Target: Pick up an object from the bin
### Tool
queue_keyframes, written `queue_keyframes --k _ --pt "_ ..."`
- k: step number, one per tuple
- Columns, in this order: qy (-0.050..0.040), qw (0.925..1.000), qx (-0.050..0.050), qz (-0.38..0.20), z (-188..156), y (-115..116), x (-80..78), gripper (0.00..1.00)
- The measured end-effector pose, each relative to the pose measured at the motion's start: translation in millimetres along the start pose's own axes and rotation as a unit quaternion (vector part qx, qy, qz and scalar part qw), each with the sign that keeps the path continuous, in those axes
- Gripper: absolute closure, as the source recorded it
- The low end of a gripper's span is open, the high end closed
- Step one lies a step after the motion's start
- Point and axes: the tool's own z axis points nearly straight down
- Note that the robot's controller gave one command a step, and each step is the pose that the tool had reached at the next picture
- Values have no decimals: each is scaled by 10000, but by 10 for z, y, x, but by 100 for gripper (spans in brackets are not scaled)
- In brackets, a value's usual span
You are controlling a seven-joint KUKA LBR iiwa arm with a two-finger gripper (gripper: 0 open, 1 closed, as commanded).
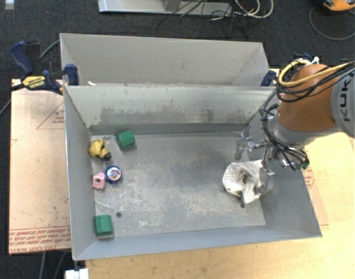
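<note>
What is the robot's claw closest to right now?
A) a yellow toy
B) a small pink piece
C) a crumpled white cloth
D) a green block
C: the gripper sits right at the crumpled white cloth on the bin's right side, while the green block, yellow toy and pink piece lie far off along the left wall.

The KUKA arm [347, 106] comes in from the right, grey with black lettering on its side. An orange cover [305, 103] encloses its end, with yellow and black cables [293, 70] looped over the top. Beneath the cover the metal gripper [255, 167] hangs low, pointing down, set slightly to the left
</note>
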Motion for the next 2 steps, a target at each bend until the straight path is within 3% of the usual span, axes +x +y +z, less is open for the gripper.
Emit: queue_keyframes --k 1,2 --pt "-49 9999 26 -124 416 -38 -24 0" --pt "-15 9944 -4 1054 412 -97 71 100"
